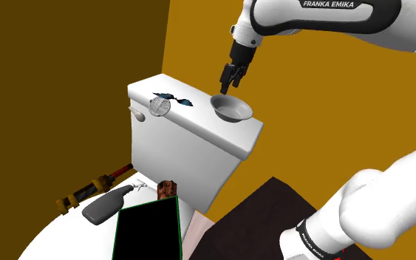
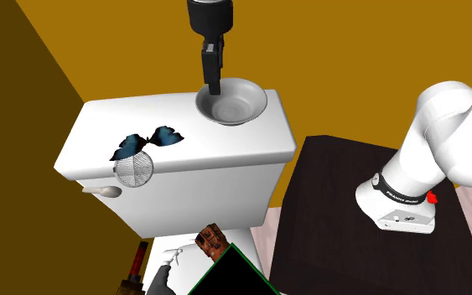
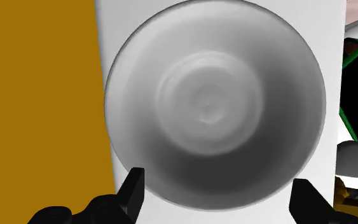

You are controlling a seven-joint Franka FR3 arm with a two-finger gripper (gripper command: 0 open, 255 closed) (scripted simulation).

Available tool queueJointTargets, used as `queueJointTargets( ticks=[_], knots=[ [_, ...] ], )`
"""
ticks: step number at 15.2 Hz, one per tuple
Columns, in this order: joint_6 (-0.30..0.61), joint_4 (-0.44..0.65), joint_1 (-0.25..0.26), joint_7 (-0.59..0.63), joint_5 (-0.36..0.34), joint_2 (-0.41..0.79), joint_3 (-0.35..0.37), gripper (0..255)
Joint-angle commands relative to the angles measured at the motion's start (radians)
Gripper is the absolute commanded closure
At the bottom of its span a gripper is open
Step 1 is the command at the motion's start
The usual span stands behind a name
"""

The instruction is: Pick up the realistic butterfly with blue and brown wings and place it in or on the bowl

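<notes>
— Black pincer (image 3: 219, 183), how does it stand?
— Jaws apart, clasping nothing, by the wrist view; it hangs over the grey bowl (image 3: 139, 70).
— The butterfly (image 2: 148, 141)?
— The second exterior view gives it: on the white tank lid (image 2: 225, 149), well apart from the bowl, just beside a round mesh disc (image 2: 133, 171). Wingspan runs along the lid's length; its head I cannot tell.
</notes>
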Motion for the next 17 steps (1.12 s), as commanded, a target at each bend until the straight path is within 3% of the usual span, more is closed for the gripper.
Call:
queueJointTargets(
  ticks=[1,7,12,13,17],
  knots=[
    [-0.01,0.085,0.01,-0.032,0.005,0.079,0.006,0],
    [-0.067,0.375,0.036,-0.119,0.012,0.323,0.032,0],
    [-0.163,0.687,0.066,-0.182,0.004,0.551,0.06,0],
    [-0.173,0.716,0.07,-0.186,0.002,0.57,0.062,0],
    [-0.113,0.646,0.068,-0.187,0.003,0.56,0.062,0]
  ],
)
